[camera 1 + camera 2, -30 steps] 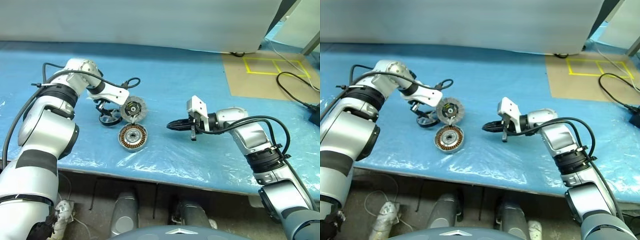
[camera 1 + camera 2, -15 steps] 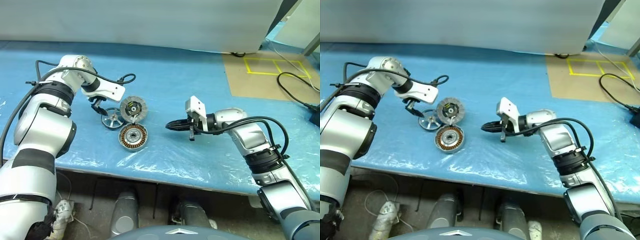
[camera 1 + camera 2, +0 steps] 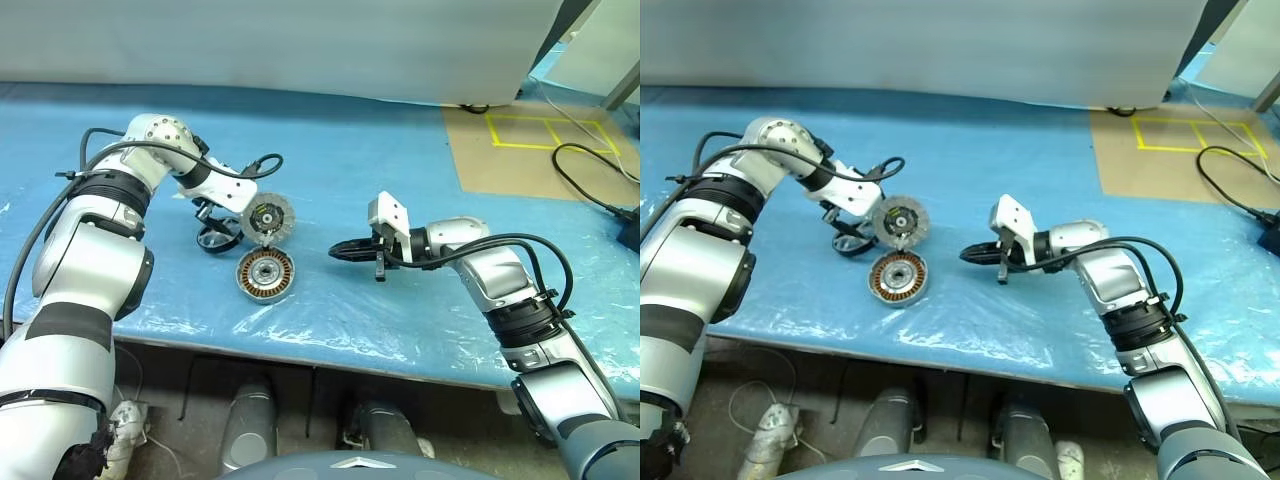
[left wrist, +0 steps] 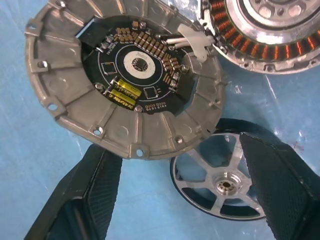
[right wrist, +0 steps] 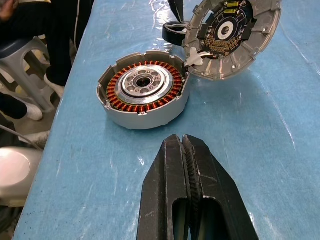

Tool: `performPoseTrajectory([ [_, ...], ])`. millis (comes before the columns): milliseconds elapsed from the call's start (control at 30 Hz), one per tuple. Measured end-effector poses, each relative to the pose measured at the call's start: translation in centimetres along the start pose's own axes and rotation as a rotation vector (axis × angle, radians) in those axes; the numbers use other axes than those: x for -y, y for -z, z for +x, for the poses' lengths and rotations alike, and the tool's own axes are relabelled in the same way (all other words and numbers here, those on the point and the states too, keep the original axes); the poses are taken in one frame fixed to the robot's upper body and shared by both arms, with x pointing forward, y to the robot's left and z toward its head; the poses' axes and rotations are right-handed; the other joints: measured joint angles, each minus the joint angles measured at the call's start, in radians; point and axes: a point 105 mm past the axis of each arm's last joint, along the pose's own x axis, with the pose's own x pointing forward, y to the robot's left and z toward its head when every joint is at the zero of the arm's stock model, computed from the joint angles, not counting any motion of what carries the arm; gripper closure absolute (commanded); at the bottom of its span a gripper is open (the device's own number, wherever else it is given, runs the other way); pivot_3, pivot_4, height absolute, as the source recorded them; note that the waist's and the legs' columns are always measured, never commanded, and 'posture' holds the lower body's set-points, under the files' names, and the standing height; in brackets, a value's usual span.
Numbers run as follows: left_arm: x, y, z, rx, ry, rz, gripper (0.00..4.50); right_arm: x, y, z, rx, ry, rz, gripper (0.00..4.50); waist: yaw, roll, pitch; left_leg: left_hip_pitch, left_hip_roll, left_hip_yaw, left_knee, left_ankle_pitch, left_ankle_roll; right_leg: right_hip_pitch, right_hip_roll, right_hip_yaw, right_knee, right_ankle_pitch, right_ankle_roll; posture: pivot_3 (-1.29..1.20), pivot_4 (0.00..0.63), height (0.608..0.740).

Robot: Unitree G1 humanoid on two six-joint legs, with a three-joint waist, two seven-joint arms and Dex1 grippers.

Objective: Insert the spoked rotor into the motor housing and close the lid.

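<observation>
Blue plastic sheet (image 3: 380, 170), lid (image 4: 125, 80) overlapping spoked rotor (image 4: 220, 185), cable (image 3: 590, 185) far right

A: Arms?
B: Silver-grey shells, black joint bands, black cables looping along both. White block on right wrist (image 3: 391, 214).
A: Fingers?
B: 2 per gripper, black, textured (image 4: 280, 175).
</observation>
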Motion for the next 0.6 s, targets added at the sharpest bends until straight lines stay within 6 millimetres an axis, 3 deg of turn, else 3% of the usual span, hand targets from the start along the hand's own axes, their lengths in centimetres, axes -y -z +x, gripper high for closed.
performPoseTrajectory([
  [600,1.7,2.3,-1.3,-0.108,0.051,-0.019,0.65,-0.1,0.2,0.0,0.002,-0.002,0.001,4.50,0.000,0.000,0.000,0.000,0.000,0.000,0.000,0.000,0.000,0.000,0.000,0.000,0.000,0.000,0.000,0.00,0.150,0.740],
])
